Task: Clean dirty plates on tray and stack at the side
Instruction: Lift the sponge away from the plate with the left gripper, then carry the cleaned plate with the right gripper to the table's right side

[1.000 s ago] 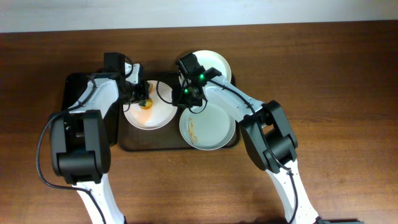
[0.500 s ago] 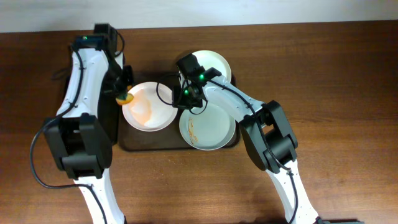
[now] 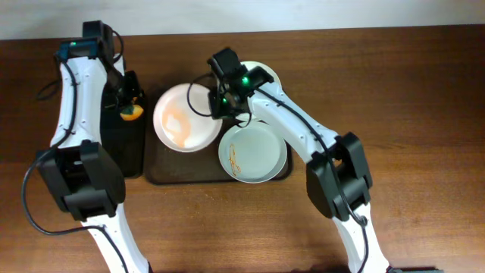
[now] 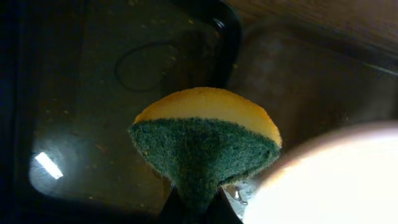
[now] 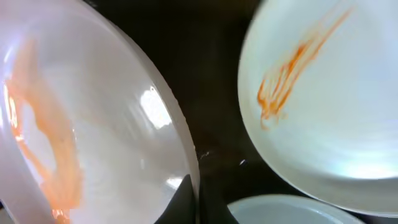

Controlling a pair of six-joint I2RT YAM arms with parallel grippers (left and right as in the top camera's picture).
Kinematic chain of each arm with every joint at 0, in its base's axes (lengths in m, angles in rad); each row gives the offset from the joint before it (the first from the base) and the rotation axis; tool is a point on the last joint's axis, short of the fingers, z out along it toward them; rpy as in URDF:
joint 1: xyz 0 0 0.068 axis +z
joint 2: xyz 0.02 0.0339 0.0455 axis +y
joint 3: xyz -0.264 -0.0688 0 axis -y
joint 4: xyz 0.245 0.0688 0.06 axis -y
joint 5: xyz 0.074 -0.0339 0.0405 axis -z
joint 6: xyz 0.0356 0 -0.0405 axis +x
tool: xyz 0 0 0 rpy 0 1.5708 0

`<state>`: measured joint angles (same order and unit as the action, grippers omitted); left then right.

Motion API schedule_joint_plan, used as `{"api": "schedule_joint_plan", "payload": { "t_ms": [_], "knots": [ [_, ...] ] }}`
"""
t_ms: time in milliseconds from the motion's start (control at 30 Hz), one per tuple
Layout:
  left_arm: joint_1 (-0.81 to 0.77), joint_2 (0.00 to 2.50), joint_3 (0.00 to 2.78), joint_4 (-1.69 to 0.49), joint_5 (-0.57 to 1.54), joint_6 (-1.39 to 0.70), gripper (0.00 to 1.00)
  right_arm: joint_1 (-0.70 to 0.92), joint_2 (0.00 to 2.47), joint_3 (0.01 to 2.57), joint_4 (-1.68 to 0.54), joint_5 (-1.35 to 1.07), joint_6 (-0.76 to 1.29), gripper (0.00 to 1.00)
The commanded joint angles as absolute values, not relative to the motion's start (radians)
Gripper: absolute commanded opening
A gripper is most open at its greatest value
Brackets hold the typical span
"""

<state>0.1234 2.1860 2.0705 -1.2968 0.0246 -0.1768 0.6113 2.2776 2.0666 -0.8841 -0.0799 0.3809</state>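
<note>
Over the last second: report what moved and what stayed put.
The left hand carried the sponge off the smeared plate, leftward over the black tray. The right hand, pinching that plate's rim, shifted it slightly toward the far side. The streaked plate, the plain plate and the brown tray stayed.

overhead camera looks straight down on the table [image 3: 409,91] from well above. it is wide enough to hold the left arm [image 3: 76,95], the right arm [image 3: 292,121], the tray [image 3: 182,173] and the black tray [image 3: 125,148], with the arm bases at the bottom edge. left wrist camera sits very close, looking down on a sponge [image 4: 205,146] in mid-frame, the black tray beneath it. right wrist camera is closer still, facing down between the smeared plate [image 5: 81,124] at left and the streaked plate [image 5: 323,93] at upper right. overhead shares the sponge with the left wrist view and both plates with the right.
</note>
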Motion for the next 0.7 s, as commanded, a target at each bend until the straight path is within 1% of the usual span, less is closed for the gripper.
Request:
{"api": "schedule_joint_plan", "payload": {
  "t_ms": [0,200,233,533,667],
  "knots": [
    [0.124,2.177,2.082,-1.290,0.022,-0.171,0.01,0.678,2.199,2.138,-0.926,0.212,0.344,0.04],
    [0.124,2.178,2.080,-1.276,0.022,-0.171,0.01,0.778,2.177,2.149,-0.982,0.665,0.344,0.04],
    [0.124,2.178,2.080,-1.269,0.022,-0.171,0.01,0.808,2.177,2.149,-0.992,0.778,0.344,0.04],
    [0.124,2.178,2.080,-1.265,0.022,-0.171,0.01,0.926,2.177,2.149,-0.991,1.227,0.345,0.04],
    [0.124,2.178,2.080,-1.265,0.022,-0.171,0.01,0.960,2.177,2.148,-0.984,1.351,0.345,0.04]
  ]
}}
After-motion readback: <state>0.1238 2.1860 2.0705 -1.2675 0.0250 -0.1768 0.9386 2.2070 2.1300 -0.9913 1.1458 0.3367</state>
